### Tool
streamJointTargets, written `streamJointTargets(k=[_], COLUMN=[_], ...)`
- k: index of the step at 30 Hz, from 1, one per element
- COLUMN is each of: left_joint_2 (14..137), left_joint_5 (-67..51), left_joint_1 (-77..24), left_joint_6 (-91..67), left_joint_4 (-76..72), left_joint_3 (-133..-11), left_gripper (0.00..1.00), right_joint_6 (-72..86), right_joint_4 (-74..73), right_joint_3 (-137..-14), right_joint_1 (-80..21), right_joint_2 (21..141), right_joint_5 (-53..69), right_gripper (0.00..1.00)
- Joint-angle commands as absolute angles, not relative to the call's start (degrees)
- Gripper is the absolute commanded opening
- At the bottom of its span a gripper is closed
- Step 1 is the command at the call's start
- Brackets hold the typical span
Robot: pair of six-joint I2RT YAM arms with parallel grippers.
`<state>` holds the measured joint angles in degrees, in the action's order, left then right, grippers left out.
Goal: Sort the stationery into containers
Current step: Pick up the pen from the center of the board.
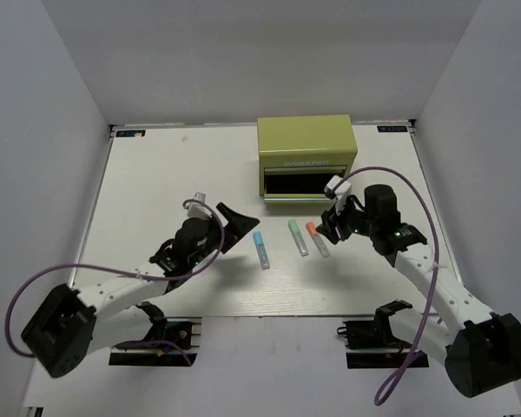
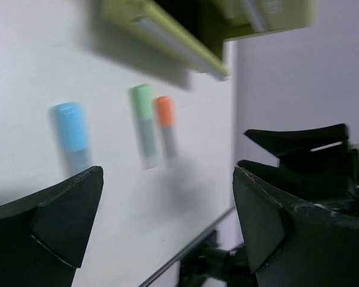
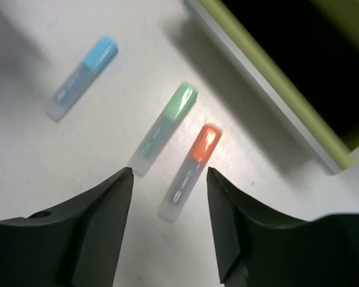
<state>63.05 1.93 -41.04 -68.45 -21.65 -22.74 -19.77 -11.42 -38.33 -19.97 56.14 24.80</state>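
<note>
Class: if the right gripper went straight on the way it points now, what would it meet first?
Most likely the orange-capped marker, lying on the table in line with the gap of the open right gripper; how far off it lies is unclear.

Left fingers [image 2: 60,221] gape wide; right fingers [image 3: 84,239] stand partly open.

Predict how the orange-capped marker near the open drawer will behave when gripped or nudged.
Being a short, rigid-looking plastic tube, the orange-capped marker should stay stiff and probably feels light. Lying flat on the smooth table, its rounded body may roll if nudged sideways, perhaps into the green-capped marker beside it. Its glossy shell could slip in a pinch.
</note>
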Motion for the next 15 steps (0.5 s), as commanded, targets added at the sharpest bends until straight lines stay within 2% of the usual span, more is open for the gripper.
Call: streamJointTargets(k=[1,2,4,8,15], left_joint_2=[55.7,55.2,56.1,59.9,60.6], left_joint_5=[7.5,8.0,9.0,10.4,10.9], left_joint_1=[-40.7,-40.7,-40.7,-41.2,-41.2], left_joint_6=[-62.3,-60.5,-55.3,-51.0,-49.7], left_joint_4=[-1.7,1.6,10.4,18.6,18.8], left_joint_3=[-25.4,-26.9,-31.6,-37.3,-38.1], left_gripper=[0.99,0.99,0.99,0.97,0.92], right_joint_6=[-17.9,-18.7,-19.2,-17.2,-15.1], right_joint_4=[-14.9,-15.1,-15.1,-12.8,-6.1], right_joint_3=[-36.6,-36.5,-36.4,-37.1,-37.5], right_joint_1=[-20.4,-20.8,-21.2,-22.5,-24.9], right_joint_2=[59.4,60.0,62.5,70.2,77.3], right_joint_5=[26.0,24.8,24.0,17.3,7.1], right_gripper=[0.59,0.63,0.64,0.64,0.62])
